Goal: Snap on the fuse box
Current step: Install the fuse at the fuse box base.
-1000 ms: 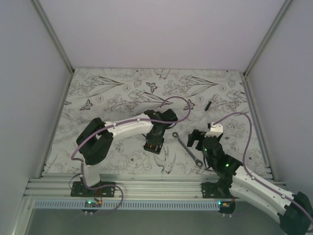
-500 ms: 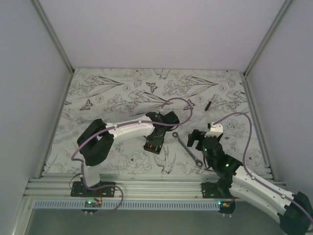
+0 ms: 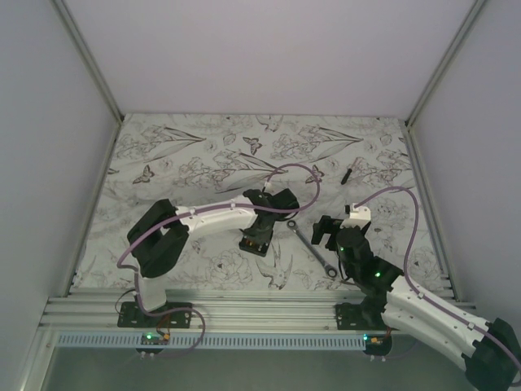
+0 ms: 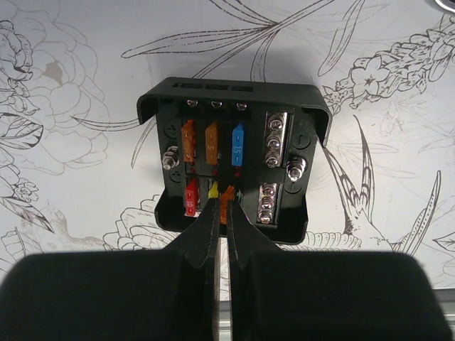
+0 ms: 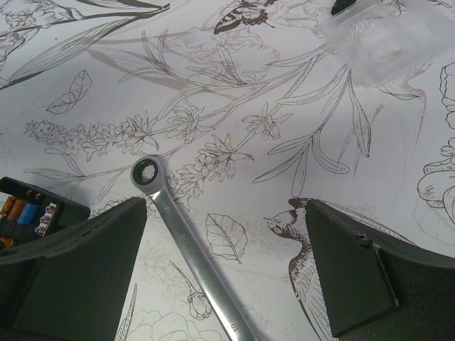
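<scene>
- Fuse box (image 3: 254, 243) lies on the floral-printed counter (image 3: 187, 163), near the front edge and about mid-width, directly under the left arm's wrist.
- Left wrist view: fuse box (image 4: 234, 160) is open-topped, with no cover on it. The upper row holds two orange fuses and one blue. The lower row shows a red, a yellow and an orange fuse. Silver screw terminals sit on its right side.
- Left end effector (image 4: 220, 213) has its jaws drawn almost together, only a thin slit between the fingers (image 4: 195, 245). The tips are down at the lower fuse row, by the yellow and orange fuses. Contact or a grip on a fuse cannot be told.
- Right end effector (image 5: 224, 213) is spread wide and holds nothing. It hovers over the counter, right of the fuse box.
- Silver wrench (image 5: 188, 245) lies flat between the right fingers, ring head pointing away from the arm bases. It lies just right of the box, not touching it.
- Clear plastic piece (image 5: 377, 35) rests on the counter further back, well apart from the box.
- Small black stick (image 3: 347, 174) lies toward the far right of the counter.
</scene>
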You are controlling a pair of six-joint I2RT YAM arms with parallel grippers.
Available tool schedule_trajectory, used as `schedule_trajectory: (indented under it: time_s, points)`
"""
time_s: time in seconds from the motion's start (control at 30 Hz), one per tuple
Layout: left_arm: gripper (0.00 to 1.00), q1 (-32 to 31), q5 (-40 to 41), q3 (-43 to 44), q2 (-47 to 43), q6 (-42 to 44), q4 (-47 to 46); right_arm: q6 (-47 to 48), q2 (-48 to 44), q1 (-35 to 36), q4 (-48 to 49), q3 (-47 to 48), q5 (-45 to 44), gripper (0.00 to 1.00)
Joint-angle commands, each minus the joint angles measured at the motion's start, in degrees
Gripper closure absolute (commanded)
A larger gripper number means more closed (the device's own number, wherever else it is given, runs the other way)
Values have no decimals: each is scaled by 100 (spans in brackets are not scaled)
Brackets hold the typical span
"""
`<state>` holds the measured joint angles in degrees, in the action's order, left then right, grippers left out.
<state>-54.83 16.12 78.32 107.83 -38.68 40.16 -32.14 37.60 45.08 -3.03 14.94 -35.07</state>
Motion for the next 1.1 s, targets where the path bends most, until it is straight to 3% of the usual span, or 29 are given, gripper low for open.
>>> schedule_trajectory:
  time_s: [0.0, 0.47, 1.07]
  points:
    - [100, -115, -1, -351, 22, -210, 251, -21, -11, -34, 153, -9, -113, 0]
    - [100, -300, 31, -125, 196, -50, 206, -12, 5, -34, 170, -9, -104, 0]
    - [100, 16, -189, -301, 542, -93, 159, 36, 91, -45, 247, 0, -71, 0]
